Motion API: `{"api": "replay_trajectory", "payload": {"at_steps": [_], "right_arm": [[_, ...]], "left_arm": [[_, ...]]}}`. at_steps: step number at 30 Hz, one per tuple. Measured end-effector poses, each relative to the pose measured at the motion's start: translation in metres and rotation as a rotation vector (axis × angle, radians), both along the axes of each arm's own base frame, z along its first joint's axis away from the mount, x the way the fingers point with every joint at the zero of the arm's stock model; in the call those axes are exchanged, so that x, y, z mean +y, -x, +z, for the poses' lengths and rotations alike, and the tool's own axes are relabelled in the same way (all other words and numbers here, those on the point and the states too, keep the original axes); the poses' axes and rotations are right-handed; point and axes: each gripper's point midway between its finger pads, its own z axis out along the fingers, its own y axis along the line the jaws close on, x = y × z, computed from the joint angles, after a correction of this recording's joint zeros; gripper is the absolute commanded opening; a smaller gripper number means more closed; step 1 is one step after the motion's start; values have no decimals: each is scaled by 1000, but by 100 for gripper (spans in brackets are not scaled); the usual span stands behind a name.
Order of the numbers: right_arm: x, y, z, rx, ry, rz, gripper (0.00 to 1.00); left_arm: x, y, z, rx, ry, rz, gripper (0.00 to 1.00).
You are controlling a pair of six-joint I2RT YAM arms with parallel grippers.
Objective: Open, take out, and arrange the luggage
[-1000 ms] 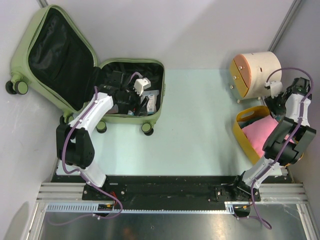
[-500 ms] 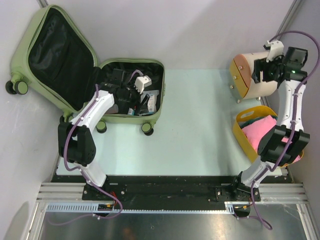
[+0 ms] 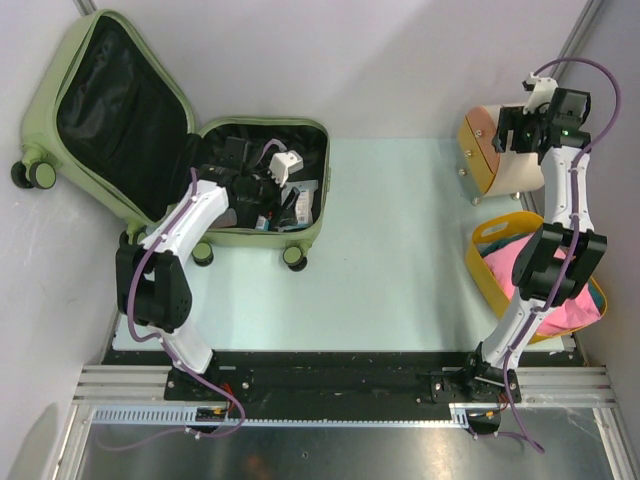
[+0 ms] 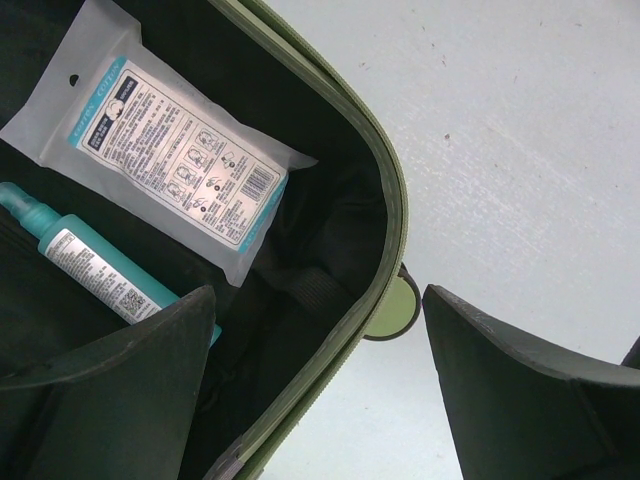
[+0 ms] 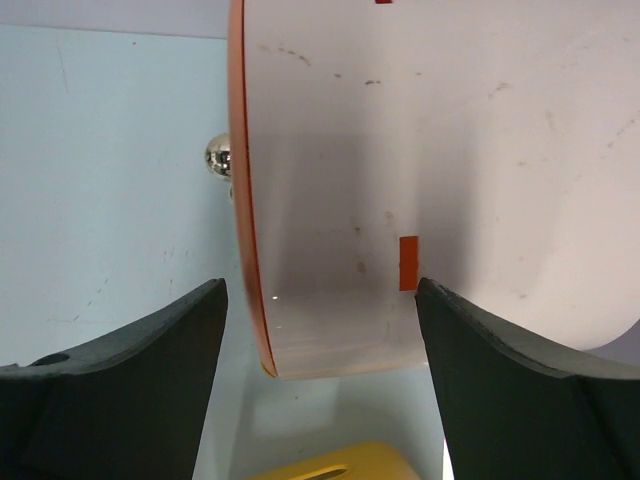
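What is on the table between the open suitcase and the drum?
Nothing: in the top view, the table between the suitcase and the drum is bare.

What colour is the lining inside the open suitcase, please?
Black; the lining shows best in the top view.

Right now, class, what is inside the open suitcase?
In the suitcase: a white printed packet and a teal bottle on black lining. From above, the left arm covers other items, so the rest cannot be named.

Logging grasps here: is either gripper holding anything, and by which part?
Nothing held: left gripper open over the luggage, right gripper open near the drum.
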Motion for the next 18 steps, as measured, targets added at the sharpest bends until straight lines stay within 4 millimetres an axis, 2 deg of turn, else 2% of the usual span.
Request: {"api": "replay_trajectory", "payload": {"at_steps": [9,18], "right_arm": [[-6,-6,1,-13,-20,-17,86],[5,-12,8,-36,-37,29,85]], "left_arm": [[0,0,0,5,3,5,89],[-1,-4,-3,10,1,5,89]]}}
